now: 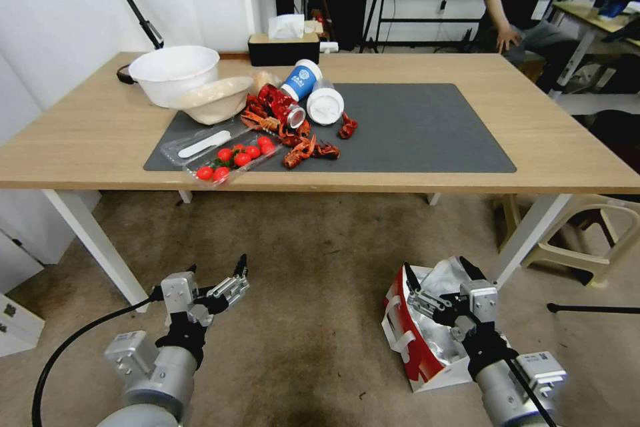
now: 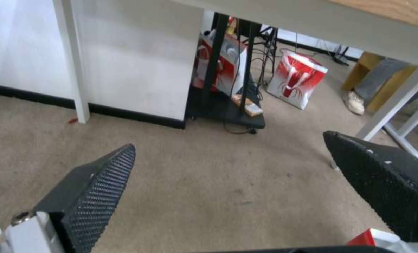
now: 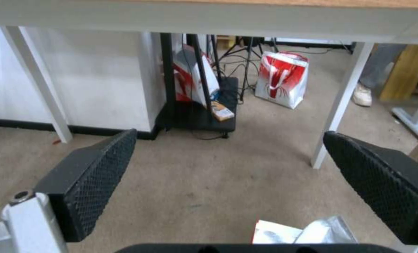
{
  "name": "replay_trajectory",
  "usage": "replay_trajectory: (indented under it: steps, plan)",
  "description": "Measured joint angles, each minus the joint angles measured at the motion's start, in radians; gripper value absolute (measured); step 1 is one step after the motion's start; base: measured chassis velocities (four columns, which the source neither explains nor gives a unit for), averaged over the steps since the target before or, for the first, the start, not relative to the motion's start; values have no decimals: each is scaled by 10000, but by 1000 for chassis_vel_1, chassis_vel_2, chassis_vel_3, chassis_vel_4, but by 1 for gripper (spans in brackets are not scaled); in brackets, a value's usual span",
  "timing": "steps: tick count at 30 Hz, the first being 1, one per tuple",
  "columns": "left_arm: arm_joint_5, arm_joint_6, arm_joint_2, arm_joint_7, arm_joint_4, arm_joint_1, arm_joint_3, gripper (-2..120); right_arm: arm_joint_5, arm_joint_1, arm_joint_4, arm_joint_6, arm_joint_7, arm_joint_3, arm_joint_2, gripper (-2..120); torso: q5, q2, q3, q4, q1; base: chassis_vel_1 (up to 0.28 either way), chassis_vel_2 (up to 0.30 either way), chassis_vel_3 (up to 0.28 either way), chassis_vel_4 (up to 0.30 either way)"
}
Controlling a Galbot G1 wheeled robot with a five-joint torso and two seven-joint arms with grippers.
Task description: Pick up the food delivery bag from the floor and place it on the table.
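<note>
Floor: brownish-grey floor point(image 1: 320, 320) with dark stains runs under the table point(image 1: 80, 140), whose dark mat point(image 1: 433, 127) has its right half bare, presumably the spot for the bag.
Left gripper: my left gripper point(image 1: 217, 273) hangs low near the table's front-left leg, fingers spread, holding nothing; I judge it is waiting.
Bag: food delivery bag point(image 1: 410, 340) stands on the floor beside the table's front-right leg, mouth open, foil lining showing.
Right gripper: my right gripper point(image 1: 440, 279) hovers over the bag's open top, fingers wide apart, gripping nothing, not yet lined up, I think, for the handles.
</note>
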Motion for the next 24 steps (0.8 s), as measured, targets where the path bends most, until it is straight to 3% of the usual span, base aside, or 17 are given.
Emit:
replay_trajectory:
  steps: [24]
  plan:
    - [124,-118,-80,171,127,11,121,100,-65,62,-292,106,11,46,1,100,0,-976,-604,0,-373,0,0,0,0]
